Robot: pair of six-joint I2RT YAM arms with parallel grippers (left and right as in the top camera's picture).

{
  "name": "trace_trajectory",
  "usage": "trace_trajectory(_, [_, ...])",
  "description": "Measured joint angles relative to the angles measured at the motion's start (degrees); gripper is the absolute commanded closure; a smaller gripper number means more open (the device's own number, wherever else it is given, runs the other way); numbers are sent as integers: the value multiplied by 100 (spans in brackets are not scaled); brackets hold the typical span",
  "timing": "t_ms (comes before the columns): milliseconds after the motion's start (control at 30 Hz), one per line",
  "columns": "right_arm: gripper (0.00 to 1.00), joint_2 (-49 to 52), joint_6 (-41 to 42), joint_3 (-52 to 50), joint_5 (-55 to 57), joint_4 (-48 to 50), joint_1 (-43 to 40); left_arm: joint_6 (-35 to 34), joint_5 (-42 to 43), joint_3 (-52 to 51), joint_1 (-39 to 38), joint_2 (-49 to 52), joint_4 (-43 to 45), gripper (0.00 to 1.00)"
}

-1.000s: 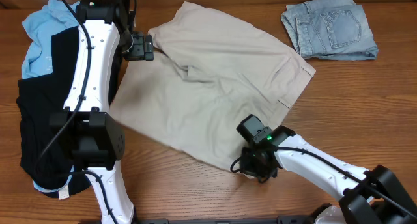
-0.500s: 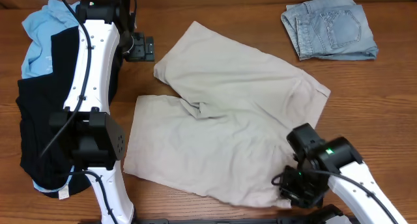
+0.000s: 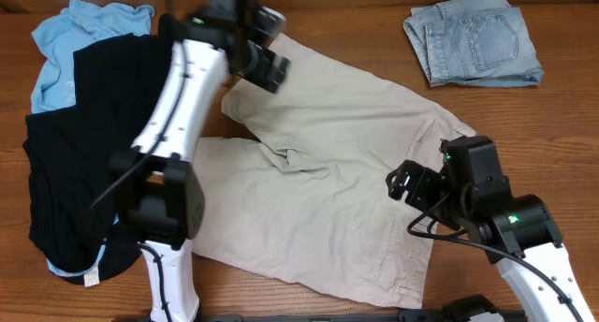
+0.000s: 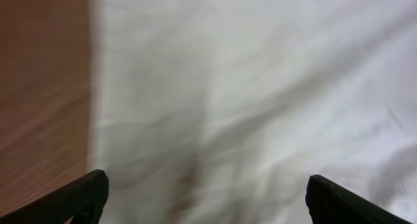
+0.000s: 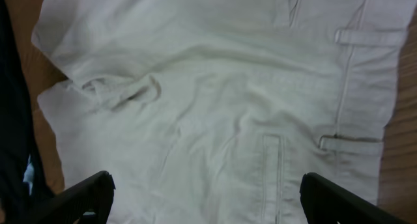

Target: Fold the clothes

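Overhead, wooden table [image 3: 562, 144], khaki shorts [image 3: 318, 172] spread flat, folded jeans [image 3: 473, 38]

The light is bright and even with soft shadows, the left arm [image 3: 234, 41] looks smeared, and the shorts [image 4: 260, 87] look fuzzy and too white up close.

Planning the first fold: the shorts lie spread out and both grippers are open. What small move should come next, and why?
Probably move the left gripper further in over the middle of the shorts. The shorts lie flat and unfolded, nothing is held, and its open jaws hang still near the edge.
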Motion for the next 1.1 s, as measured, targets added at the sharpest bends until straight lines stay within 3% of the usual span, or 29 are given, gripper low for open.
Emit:
trace_trajectory(233, [5, 57, -160, 0, 376, 68, -164, 916, 122, -931, -807, 0, 83, 2])
trace_trajectory(567, [5, 256, -229, 0, 542, 214, -197, 1735, 262, -2028, -973, 0, 376, 3])
trace_trajectory(767, [5, 326, -227, 0, 555, 330, -197, 1740, 223, -2446, -999, 0, 938, 2])
trace_trajectory(1100, [5, 732, -229, 0, 564, 409, -197, 610, -518, -2640, -1019, 94, 1829, 0])
